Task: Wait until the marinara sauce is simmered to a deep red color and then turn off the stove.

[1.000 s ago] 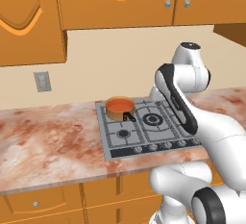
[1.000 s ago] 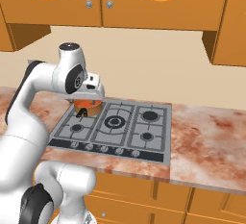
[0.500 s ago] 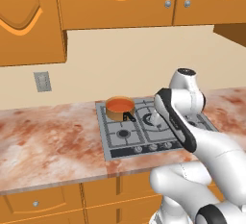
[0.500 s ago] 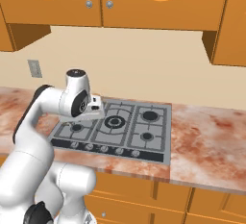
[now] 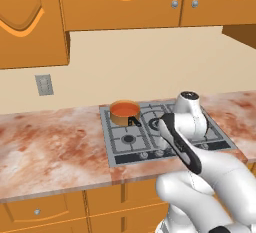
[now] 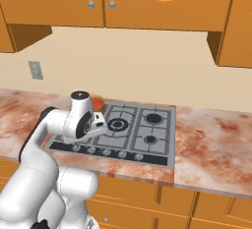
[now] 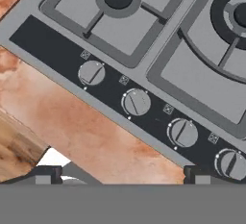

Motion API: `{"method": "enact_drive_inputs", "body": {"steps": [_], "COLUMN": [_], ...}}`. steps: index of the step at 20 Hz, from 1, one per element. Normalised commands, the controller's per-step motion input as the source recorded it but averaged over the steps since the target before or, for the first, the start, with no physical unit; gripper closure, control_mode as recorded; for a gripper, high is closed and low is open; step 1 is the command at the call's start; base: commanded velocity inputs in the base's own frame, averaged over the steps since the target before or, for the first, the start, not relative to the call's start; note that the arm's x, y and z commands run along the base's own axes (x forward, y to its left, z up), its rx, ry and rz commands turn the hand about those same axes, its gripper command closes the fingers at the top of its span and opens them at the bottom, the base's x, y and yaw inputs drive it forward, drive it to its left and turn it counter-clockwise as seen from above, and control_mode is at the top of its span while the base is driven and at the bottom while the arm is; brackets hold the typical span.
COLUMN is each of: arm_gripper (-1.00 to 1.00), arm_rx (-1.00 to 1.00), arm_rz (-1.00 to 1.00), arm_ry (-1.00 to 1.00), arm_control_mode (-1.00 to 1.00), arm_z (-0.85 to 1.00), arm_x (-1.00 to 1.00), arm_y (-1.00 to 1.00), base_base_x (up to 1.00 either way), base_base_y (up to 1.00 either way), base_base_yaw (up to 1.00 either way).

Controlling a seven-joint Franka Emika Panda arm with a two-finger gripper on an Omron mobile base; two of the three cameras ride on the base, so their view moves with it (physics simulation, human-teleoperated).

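Stove (image 5: 131, 138): in the left base view the arm covers the front right knobs and part of the right burners. Stove in the right base view (image 6: 147, 134): the arm hides its left end, and the sauce (image 6: 98, 103) shows as a red sliver behind the wrist. Hand view: the stove (image 7: 144, 40) is cut off by the top and right edges; 4 knobs (image 7: 136, 102) show, the last clipped at the right edge; their markings are too small to read.
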Motion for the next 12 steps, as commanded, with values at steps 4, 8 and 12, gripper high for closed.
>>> {"method": "enact_drive_inputs", "body": {"steps": [4, 8, 12], "arm_gripper": [-1.00, -1.00, -1.00], "arm_rx": [-0.18, -0.15, -0.01], "arm_rz": [0.16, 0.07, 0.03], "arm_ry": [0.00, 0.00, 0.00], "arm_control_mode": [-1.00, -1.00, -1.00], "arm_z": [-0.42, -0.30, -0.21], "arm_x": [0.03, 0.11, 0.23], "arm_y": [0.06, 0.12, 0.10], "base_base_x": [0.00, 0.00, 0.00], "base_base_y": [0.00, 0.00, 0.00], "base_base_yaw": [0.00, 0.00, 0.00]}}
